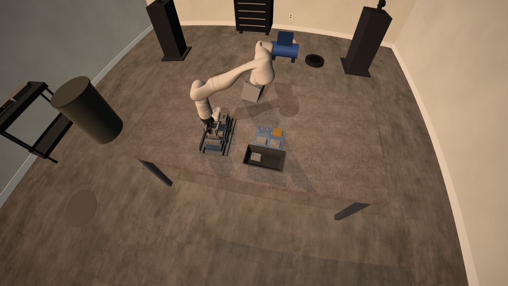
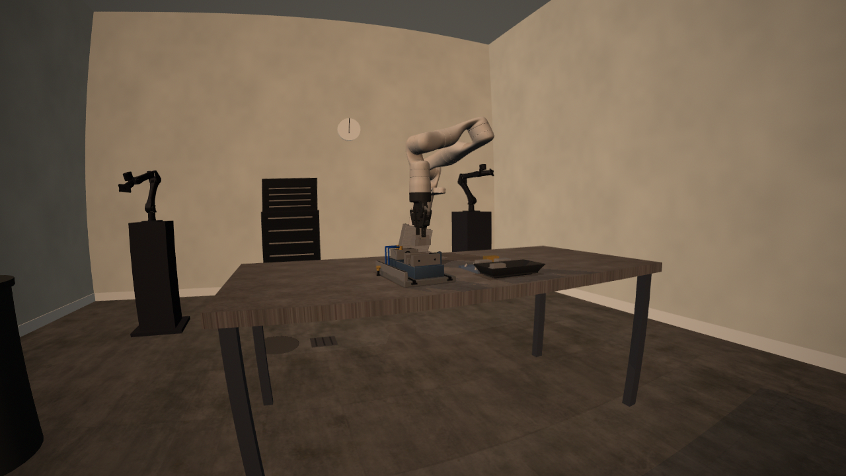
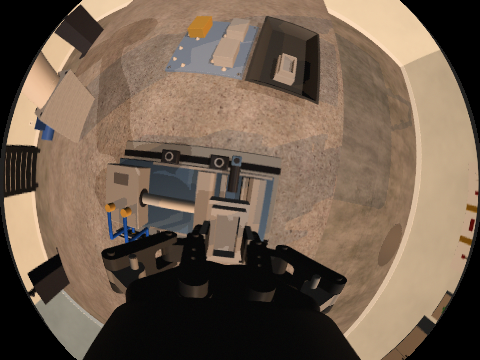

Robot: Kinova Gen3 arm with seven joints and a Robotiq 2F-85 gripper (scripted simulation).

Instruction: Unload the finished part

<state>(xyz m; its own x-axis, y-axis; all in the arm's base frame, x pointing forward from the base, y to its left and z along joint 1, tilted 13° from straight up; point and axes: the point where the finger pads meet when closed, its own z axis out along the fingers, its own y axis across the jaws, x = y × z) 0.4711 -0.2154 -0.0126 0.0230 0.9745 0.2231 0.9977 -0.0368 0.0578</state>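
My gripper [image 3: 225, 232] [image 1: 209, 126] [image 2: 421, 232] is shut on the finished part [image 3: 226, 235], a grey block with a pocket on top. It holds the part a little above the open jaws of the blue and grey vise [image 1: 216, 139] [image 2: 414, 270] [image 3: 175, 184]. The black outfeed tray [image 1: 272, 159] [image 2: 520, 267] [image 3: 306, 47] lies to the right of the vise. One finished block [image 1: 256, 156] [image 3: 286, 68] lies in the tray's left half; the right half is bare.
A blue fixture plate [image 1: 264, 132] [image 3: 190, 55] behind the tray carries two grey blanks and an orange block [image 1: 277, 132] [image 3: 200, 26]. The arm's grey base block [image 1: 251, 91] stands at the back of the table. The vise has blue hoses [image 3: 120, 228] on one end.
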